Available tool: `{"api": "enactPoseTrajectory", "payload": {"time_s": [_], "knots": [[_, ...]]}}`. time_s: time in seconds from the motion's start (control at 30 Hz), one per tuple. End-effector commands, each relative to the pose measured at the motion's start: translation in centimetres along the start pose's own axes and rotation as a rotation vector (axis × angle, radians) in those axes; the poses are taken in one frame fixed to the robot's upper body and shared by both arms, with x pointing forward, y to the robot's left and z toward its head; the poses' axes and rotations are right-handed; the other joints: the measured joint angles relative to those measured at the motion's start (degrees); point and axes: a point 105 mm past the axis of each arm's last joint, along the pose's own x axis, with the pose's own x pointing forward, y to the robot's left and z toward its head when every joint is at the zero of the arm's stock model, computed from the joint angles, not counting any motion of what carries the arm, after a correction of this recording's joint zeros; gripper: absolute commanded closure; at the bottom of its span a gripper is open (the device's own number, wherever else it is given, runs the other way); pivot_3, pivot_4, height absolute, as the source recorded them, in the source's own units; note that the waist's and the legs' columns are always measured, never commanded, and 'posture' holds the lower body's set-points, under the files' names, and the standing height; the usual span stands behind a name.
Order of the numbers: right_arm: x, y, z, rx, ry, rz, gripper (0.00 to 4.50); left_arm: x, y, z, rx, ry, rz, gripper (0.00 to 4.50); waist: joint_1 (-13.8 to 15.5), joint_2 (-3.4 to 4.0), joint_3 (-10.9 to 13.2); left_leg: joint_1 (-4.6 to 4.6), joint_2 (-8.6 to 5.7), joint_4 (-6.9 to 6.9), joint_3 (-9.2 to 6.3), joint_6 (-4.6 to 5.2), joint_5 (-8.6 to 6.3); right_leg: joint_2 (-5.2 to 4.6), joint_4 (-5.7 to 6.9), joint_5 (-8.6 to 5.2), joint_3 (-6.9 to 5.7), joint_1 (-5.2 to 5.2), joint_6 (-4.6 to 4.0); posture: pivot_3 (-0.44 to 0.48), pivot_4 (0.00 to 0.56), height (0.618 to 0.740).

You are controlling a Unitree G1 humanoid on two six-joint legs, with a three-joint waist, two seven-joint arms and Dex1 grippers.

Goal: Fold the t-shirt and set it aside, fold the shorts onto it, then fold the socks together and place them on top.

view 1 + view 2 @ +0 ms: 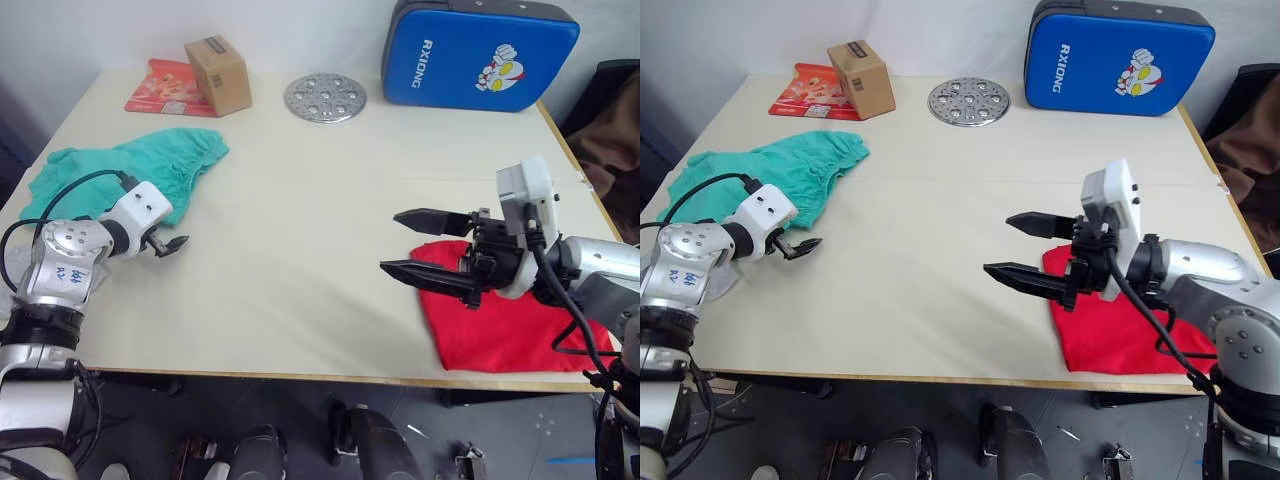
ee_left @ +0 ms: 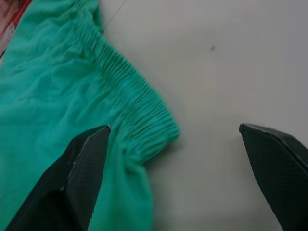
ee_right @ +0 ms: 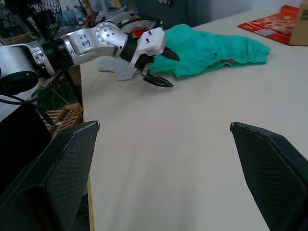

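Teal shorts lie spread at the table's left side, long axis running left to right, elastic waistband toward the centre. Left gripper hovers just beside their near edge, jaws spread and empty; it is the nearer arm for them. Bare tabletop lies between the arms, giving room to fold. Right gripper hangs with jaws wide apart, empty, over the inner edge of the red t-shirt, which sits folded at the near right corner, close to the table's front edge
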Motion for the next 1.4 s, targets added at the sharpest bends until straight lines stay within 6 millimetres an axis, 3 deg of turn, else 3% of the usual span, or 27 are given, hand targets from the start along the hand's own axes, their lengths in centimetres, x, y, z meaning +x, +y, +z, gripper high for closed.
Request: {"api": "enactPoseTrajectory", "payload": {"time_s": [0.03,0.1,0.2,0.47,0.6,0.77,0.83,0.9,1.07,1.2,1.27,1.4], "knots": [[0.1,-0.1,0.3,-0.01,-0.035,-0.02,0.06,0.8,1.2,0.0,-0.002,0.002,0.044,0.0,0.02,-0.01,-0.01,-0.03,0.0,0.02,0.03,0.04,-0.03,-0.01,0.02,0.01,-0.01,0.0,0.02,0.0,0.15,0.74],[0.2,-0.2,0.2,0.001,-0.043,-0.032,0.06,1.3,1.5,-0.2,-0.003,0.019,0.061,0.0,0.08,-0.01,-0.01,-0.06,0.0,0.1,0.07,0.07,-0.07,-0.01,0.11,0.01,-0.05,0.01,0.04,0.0,0.15,0.74],[0.3,-0.2,0.0,0.011,-0.049,-0.048,0.0,1.5,2.1,-0.8,-0.039,0.048,0.091,0.56,-0.03,-0.01,-0.01,-0.06,0.01,0.22,0.09,0.05,-0.1,-0.01,0.11,0.01,-0.05,0.01,0.05,0.0,0.15,0.74],[-0.8,0.1,0.1,-0.031,-0.014,-0.089,0.0,1.1,3.2,-2.5,-0.224,0.092,0.147,3.13,-0.87,-0.04,0.01,0.14,0.06,0.44,0.14,-0.17,0.0,0.06,0.55,0.01,0.07,0.01,0.03,0.0,0.15,0.74],[-1.2,0.2,-0.1,-0.05,0.004,-0.104,0.0,1.8,2.8,-0.9,-0.583,-0.044,0.124,4.39,-0.67,-0.04,0.01,0.11,0.09,0.48,0.12,-0.22,0.02,0.07,0.57,0.01,0.05,0.0,0.02,0.0,0.15,0.74],[-1.3,0.5,-0.3,-0.048,0.008,-0.107,0.0,2.3,2.6,2.4,-0.727,-0.176,0.052,4.45,-0.37,-0.06,0.01,0.07,0.07,0.62,0.13,-0.19,0.01,0.06,0.58,0.01,0.06,0.0,0.02,0.0,0.15,0.74],[-1.4,0.7,-0.5,-0.05,0.025,-0.102,0.0,2.8,0.8,6.7,-0.697,-0.286,-0.098,4.45,-0.28,-0.06,0.01,0.06,0.07,0.62,0.13,-0.2,0.01,0.06,0.58,0.01,0.05,0.0,0.02,0.0,0.15,0.74],[-1.5,0.8,-0.6,-0.049,0.032,-0.102,0.0,2.4,-2.5,11.1,-0.651,-0.381,-0.289,4.45,0.03,-0.06,0.01,0.05,0.06,0.65,0.11,-0.21,0.01,0.05,0.62,0.01,0.06,0.01,0.02,0.0,0.15,0.74],[-1.5,0.8,-0.8,-0.044,0.045,-0.096,0.0,-2.0,-12.2,19.0,-0.466,-0.546,-0.757,4.45,-0.26,-0.06,0.01,0.04,0.03,0.74,0.14,-0.2,0.01,0.03,0.87,0.01,0.2,0.05,0.03,0.0,0.15,0.74],[-1.4,1.1,-1.2,-0.041,0.063,-0.085,0.0,-4.8,-17.8,19.9,-0.366,-0.505,-1.035,4.45,-0.94,-0.05,0.02,0.16,0.04,0.69,0.2,-0.4,0.08,0.13,0.84,-0.04,0.39,0.05,-0.02,0.0,0.15,0.74],[-1.4,1.1,-1.5,-0.041,0.075,-0.088,0.0,-4.8,-19.8,19.4,-0.332,-0.456,-1.093,4.45,-1.23,-0.02,0.0,0.19,0.02,0.59,0.16,-0.56,0.18,0.17,0.92,-0.11,0.44,0.18,-0.1,0.0,0.15,0.74],[-1.5,1.1,-2.3,-0.048,0.106,-0.102,0.0,-3.3,-21.4,18.6,-0.349,-0.371,-1.075,4.45,-1.75,-0.01,0.01,0.2,0.0,0.52,-0.01,-0.66,0.36,0.19,0.97,-0.28,0.43,0.21,0.16,0.0,0.15,0.74]]}}
